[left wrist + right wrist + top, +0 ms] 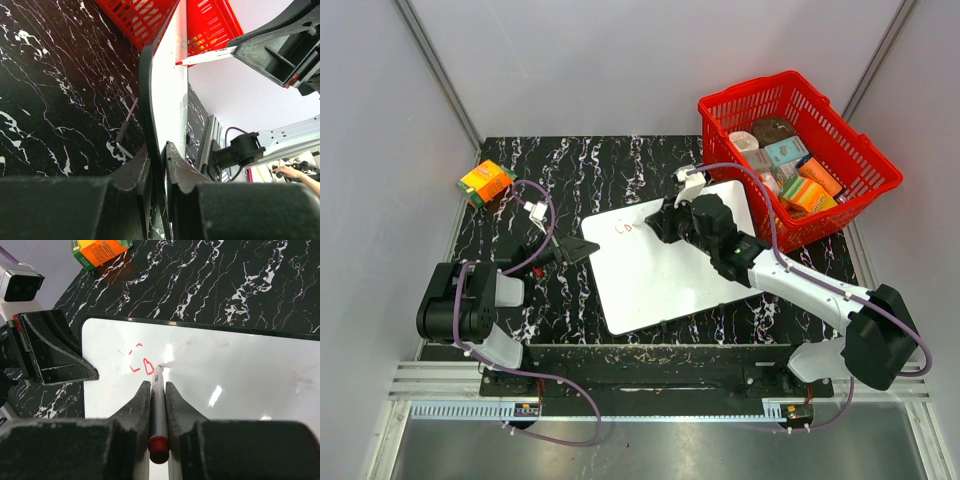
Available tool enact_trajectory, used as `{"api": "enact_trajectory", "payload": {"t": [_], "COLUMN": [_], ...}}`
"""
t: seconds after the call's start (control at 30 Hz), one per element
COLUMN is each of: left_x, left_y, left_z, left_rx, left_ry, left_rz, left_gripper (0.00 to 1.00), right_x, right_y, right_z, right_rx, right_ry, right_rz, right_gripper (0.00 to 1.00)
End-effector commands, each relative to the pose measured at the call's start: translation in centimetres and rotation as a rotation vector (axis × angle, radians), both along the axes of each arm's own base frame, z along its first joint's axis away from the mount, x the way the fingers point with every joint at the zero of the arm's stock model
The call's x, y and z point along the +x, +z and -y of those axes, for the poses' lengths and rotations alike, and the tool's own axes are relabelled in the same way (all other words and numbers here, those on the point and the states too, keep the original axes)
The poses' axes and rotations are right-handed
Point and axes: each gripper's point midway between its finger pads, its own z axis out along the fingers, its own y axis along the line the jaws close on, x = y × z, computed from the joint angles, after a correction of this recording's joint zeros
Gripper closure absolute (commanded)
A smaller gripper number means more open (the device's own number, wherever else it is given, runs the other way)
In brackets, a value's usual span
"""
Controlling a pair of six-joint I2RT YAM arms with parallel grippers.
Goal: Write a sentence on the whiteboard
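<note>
Two red letters point(140, 362) mark the board point(660, 280); left gripper point(159, 150) pinches its edge, likely steadying it, while right gripper point(158, 387) clamps the marker point(159, 410), tip touching.

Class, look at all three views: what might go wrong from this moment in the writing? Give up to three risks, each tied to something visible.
1. The left gripper clamps the whiteboard at one edge only; pen pressure might pivot it.
2. The right gripper holds the marker between narrow fingers; it may tilt, and the red letters already look broken.
3. The board's far corner lies close to the red basket; a shift could nudge it.
</note>
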Motion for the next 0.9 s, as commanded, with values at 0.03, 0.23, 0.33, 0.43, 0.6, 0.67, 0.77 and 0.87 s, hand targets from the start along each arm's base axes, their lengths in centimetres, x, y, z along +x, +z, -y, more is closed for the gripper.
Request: {"api": "enact_trajectory", "payload": {"t": [0.03,0.23,0.33,0.43,0.6,0.67,0.77,0.87], "left_x": [-0.5,-0.6,-0.5,-0.5,-0.5,-0.6,-0.6,-0.6], "left_y": [2.4,2.4,2.4,2.4,2.4,2.4,2.4,2.4], "left_z": [0.7,0.7,0.7,0.7,0.7,0.8,0.8,0.8], "left_rx": [0.044,0.044,0.044,0.045,0.045,0.045,0.044,0.044], "left_ry": [-0.068,-0.071,-0.069,-0.068,-0.069,-0.071,-0.071,-0.071], "left_rz": [0.293,0.293,0.293,0.294,0.294,0.294,0.293,0.293], "left_gripper": [1.0,1.0,1.0,1.0,1.0,1.0,1.0,1.0], "right_x": [0.5,0.8,1.0,0.9,0.7,0.6,0.4,0.2], "right_y": [3.7,3.1,2.9,2.5,2.0,1.8,1.6,1.3], "right_z": [-0.7,-0.8,-0.6,-0.3,-0.2,-0.2,-0.2,-0.2], "right_rx": [0.086,0.079,0.071,0.061,0.052,0.049,0.044,0.042], "right_ry": [-0.012,-0.023,-0.037,-0.044,-0.04,-0.034,-0.028,-0.019], "right_rz": [0.071,0.059,0.06,0.054,0.044,0.039,0.034,0.026], "right_gripper": [1.0,1.0,1.0,1.0,1.0,1.0,1.0,1.0]}}
